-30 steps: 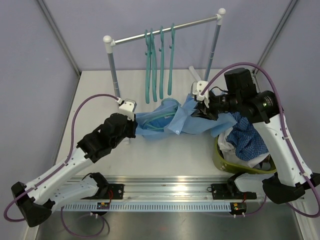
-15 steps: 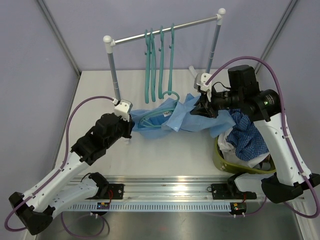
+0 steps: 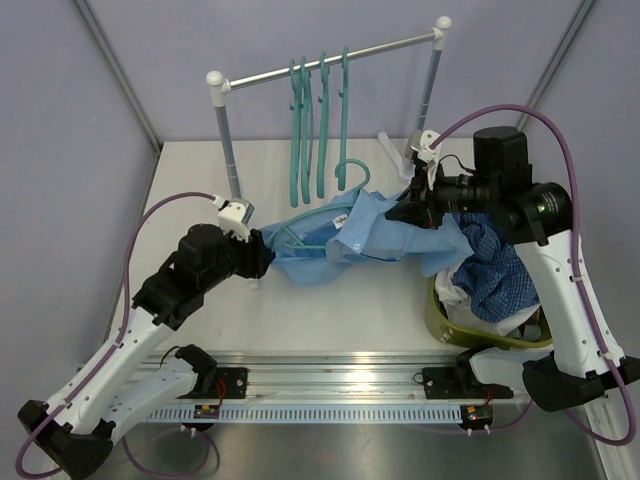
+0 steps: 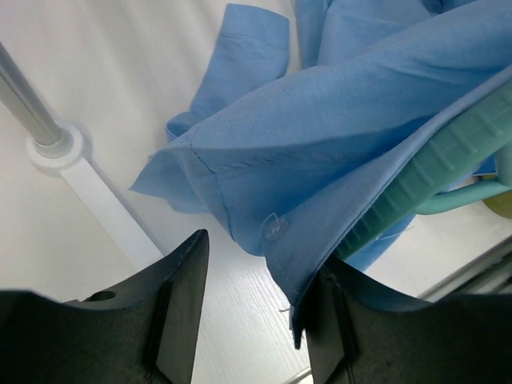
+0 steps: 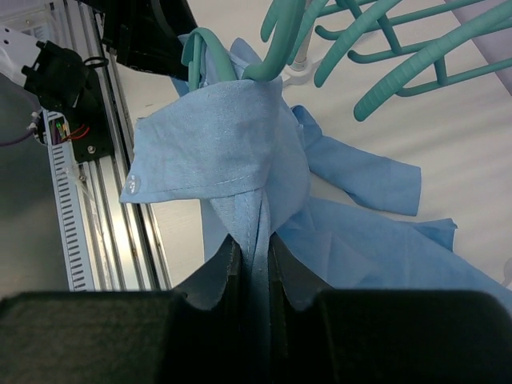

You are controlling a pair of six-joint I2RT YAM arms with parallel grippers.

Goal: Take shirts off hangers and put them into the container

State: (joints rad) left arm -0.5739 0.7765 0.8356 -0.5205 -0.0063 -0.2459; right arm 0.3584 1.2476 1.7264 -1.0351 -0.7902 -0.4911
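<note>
Top external view | basket (image 3: 441, 318), right side: held dark blue check shirt (image 3: 500, 275), white shirt (image 3: 455, 291) | light blue shirt (image 3: 372, 236): held up above table (image 3: 340, 325), hanger (image 3: 300, 226) inside | right gripper (image 5: 254, 260): pinched on its fabric | left gripper (image 4: 256, 264): fingers apart, shirt hem loose between.

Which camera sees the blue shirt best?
The top camera. It shows the whole blue shirt at once, stretched out sideways. The left wrist camera sees only part of it, with a sleeve and a buttoned edge. The right wrist camera sees mostly the collar end, pinched in the right gripper.
</note>
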